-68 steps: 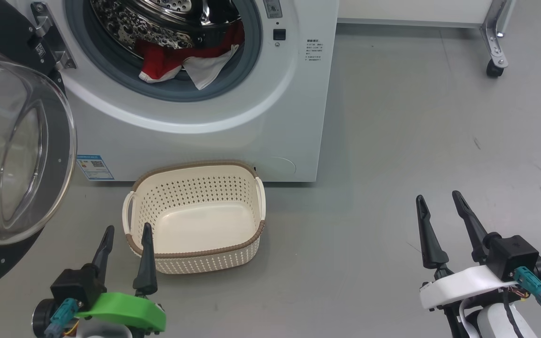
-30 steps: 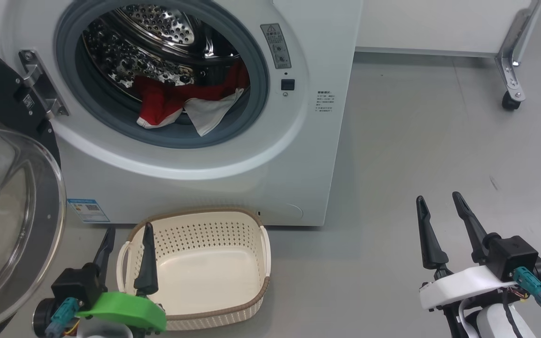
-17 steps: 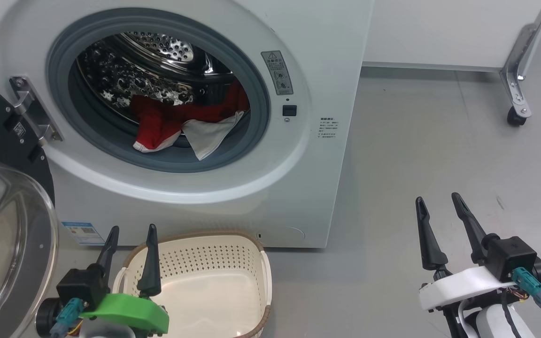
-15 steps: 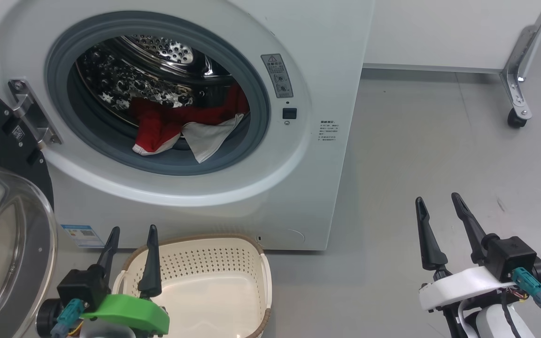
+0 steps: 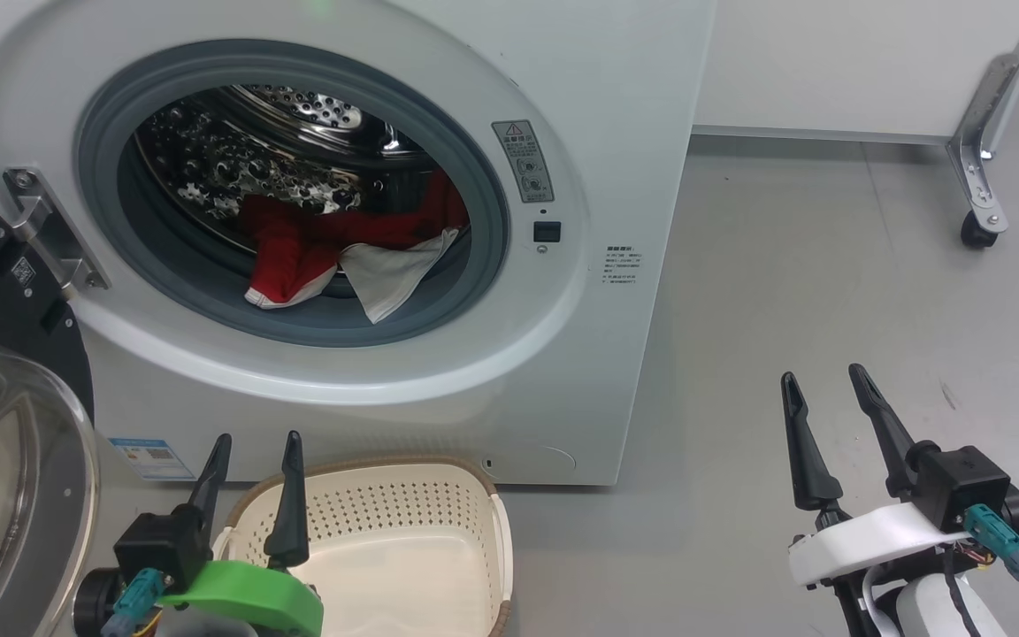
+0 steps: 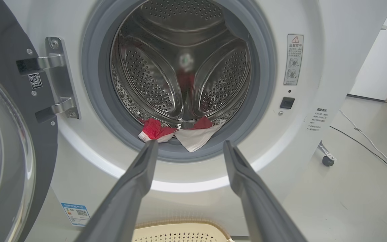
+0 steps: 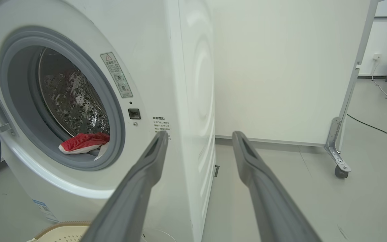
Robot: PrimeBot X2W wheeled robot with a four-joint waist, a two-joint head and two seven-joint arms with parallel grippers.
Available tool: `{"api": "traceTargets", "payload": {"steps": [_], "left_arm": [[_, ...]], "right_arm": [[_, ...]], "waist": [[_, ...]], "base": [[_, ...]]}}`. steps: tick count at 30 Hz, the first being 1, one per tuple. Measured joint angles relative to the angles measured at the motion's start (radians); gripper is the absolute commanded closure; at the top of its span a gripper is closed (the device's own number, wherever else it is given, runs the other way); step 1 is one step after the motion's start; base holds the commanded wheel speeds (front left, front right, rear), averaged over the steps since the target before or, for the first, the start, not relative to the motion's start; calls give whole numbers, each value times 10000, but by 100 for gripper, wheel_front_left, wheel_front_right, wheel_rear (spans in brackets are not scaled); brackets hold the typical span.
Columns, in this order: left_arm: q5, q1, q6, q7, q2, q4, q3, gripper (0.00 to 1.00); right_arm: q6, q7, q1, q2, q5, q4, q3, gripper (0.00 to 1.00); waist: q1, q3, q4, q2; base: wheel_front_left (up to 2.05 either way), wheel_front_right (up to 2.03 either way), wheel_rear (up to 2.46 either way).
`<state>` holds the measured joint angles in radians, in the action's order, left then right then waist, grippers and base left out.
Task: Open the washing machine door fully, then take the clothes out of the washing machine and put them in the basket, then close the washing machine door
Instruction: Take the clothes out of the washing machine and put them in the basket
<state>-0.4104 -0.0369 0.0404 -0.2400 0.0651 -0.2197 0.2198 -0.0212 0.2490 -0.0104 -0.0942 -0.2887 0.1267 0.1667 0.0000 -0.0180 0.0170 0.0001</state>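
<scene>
**Soft red load at the drum's lip, both pincers spread and empty**

My left pincer (image 5: 259, 440) is spread wide and holds nothing, its tips by the far-left corner of the basket (image 5: 403, 467). My right pincer (image 5: 822, 373) is spread and empty too, well apart to the right over bare floor (image 5: 784, 265).

The basket stands on the floor just in front of the foot of the washing machine (image 5: 598, 133), below the opening. What I can see of its inside holds no cloth. The washing machine door (image 5: 5, 495) hangs swung wide on the left side.

The clothes (image 5: 306, 248) lie low at the front of the drum (image 5: 226, 168). A red fold and a white flap drape out onto the grey seal (image 5: 297, 334).

I judge the load to be light, limp and not fragile. It should sag and trail when lifted, and a loose end could catch on the seal. A thin edge may slide out of the pinch, so I would take the bunched red fold at the front lip, where the cloth is thickest, rather than the white flap.

I count two pincers, one basket, one machine, one door and one heap of clothes. I cannot tell how many garments are in the heap, since the red and white may be one piece or several.
</scene>
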Motion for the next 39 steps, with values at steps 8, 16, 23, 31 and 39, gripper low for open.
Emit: {"api": "traceTargets", "payload": {"steps": [8, 16, 23, 31, 39], "left_arm": [[29, 0, 42, 0, 0, -2, 8, 0], [31, 0, 44, 0, 0, -13, 13, 0], [73, 0, 71, -2, 0, -31, 27, 0], [75, 0, 73, -2, 0, -44, 36, 0], [75, 0, 75, -2, 2, -36, 44, 0]], "right_arm": [[0, 0, 0, 6, 0, -2, -31, 0], [-27, 0, 0, 17, 0, -2, -44, 0], [-27, 0, 0, 25, 0, 0, -63, 0], [-31, 0, 0, 40, 0, -2, -71, 0], [-44, 0, 0, 63, 19, -8, -77, 0]], "waist": [[0, -61, 4, 0], [0, -89, 0, 0], [0, -88, -4, 0], [0, -101, -1, 0], [0, -163, -13, 0]], "base": [[0, 0, 0], [0, 0, 0], [0, 0, 0], [0, 0, 0], [0, 0, 0]]}}
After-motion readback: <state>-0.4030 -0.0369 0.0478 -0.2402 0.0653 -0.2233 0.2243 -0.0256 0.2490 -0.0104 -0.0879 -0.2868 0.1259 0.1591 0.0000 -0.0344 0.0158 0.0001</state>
